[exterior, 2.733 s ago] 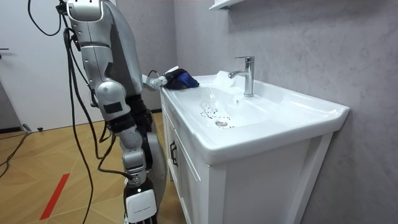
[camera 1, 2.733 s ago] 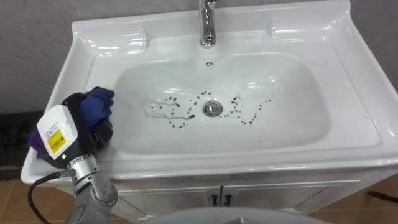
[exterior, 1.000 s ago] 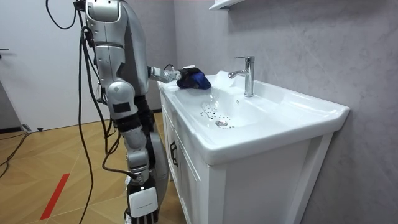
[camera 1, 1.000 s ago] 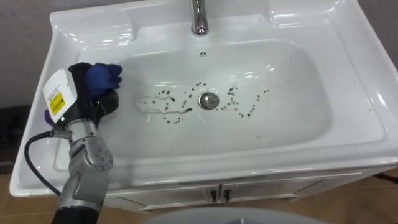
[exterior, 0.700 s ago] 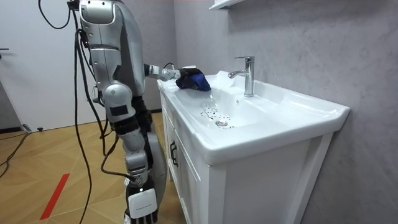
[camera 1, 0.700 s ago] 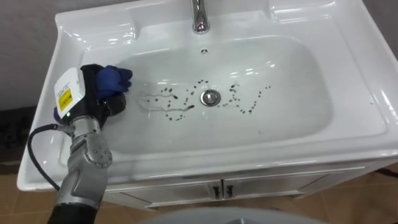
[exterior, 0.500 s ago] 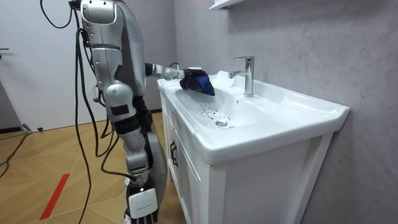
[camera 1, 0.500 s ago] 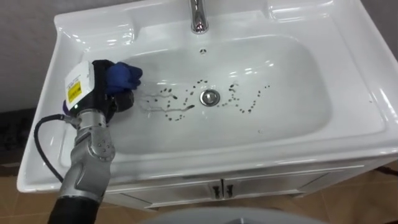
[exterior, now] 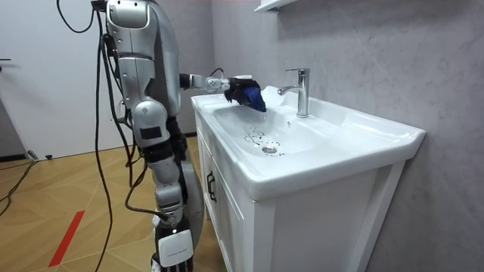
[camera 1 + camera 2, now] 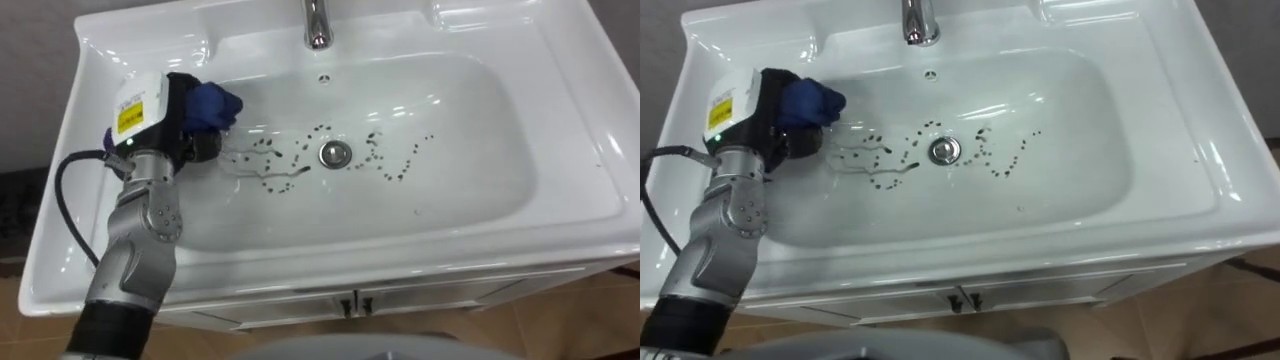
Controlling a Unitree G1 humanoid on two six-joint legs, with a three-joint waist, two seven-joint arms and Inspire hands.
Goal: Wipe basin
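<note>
The left robot hand (image 10: 168, 122) reaches in from 8 o'clock over the left side of the white basin (image 10: 480, 140), its fingers curled tight round a bunched blue cloth (image 10: 212, 105). The cloth sits at about 9 o'clock from the drain (image 10: 335, 153), over the sloping left wall of the bowl. In the room view it hangs from the hand above the rim, and whether its lower edge touches the porcelain cannot be told.

Dark specks (image 10: 398, 172) are scattered across the bottom of the bowl on both sides of the drain, from 9 o'clock round to 3 o'clock. The nearest smear, a thin dark squiggle (image 10: 272, 172), lies just beside the cloth at its 4 o'clock.

The chrome faucet (image 10: 317, 24) stands on the back ledge at 12 o'clock from the drain, well apart from the cloth, with a small overflow hole (image 10: 324, 76) in the wall below it.

The basin rests on a white cabinet (image 9: 302, 227) with two small door handles (image 10: 350, 303) at 6 o'clock.

The robot stands upright at the cabinet's front on a wooden floor (image 9: 45, 189). The right robot hand (image 9: 175, 246) hangs low at its side, and how its fingers are set cannot be told.
</note>
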